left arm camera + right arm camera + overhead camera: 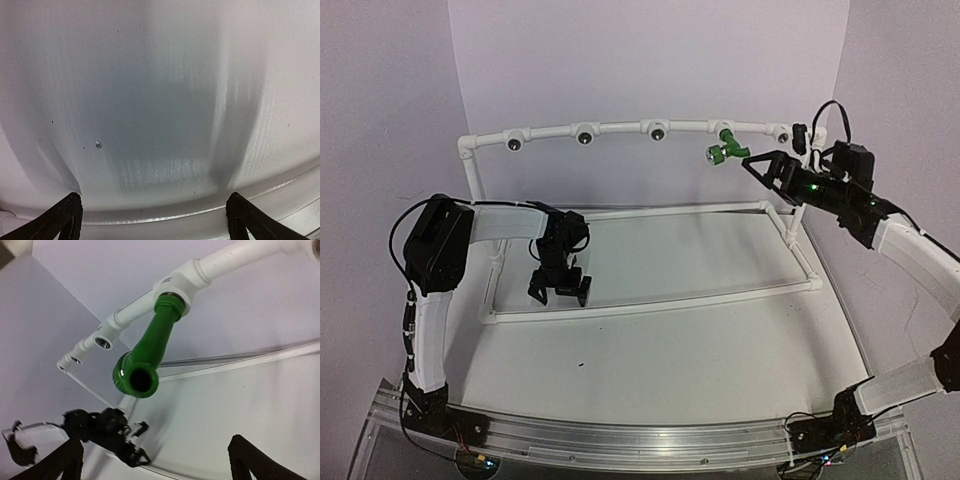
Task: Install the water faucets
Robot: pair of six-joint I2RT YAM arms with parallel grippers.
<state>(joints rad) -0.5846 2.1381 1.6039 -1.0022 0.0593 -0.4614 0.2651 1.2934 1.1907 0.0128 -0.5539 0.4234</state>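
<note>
Here, right arm: stretched up toward the pipe rail's (620,128) right end.
Right claw (752,165): spread wide, empty, just short of the green faucet (724,146).
Faucet: seated in a white tee fitting (182,285) on that rail.
Left arm: folded at the elbow.
Left claw (560,290): spread, empty, pointing down over the desk (700,340).

Even soft lighting, faint shadows, mild blur

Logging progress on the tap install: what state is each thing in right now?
green faucet: seated in the white pipe rail, not held
other tee fittings: sockets unfilled
right gripper: open, empty, just short of the faucet
left gripper: open, empty, above the table
</note>
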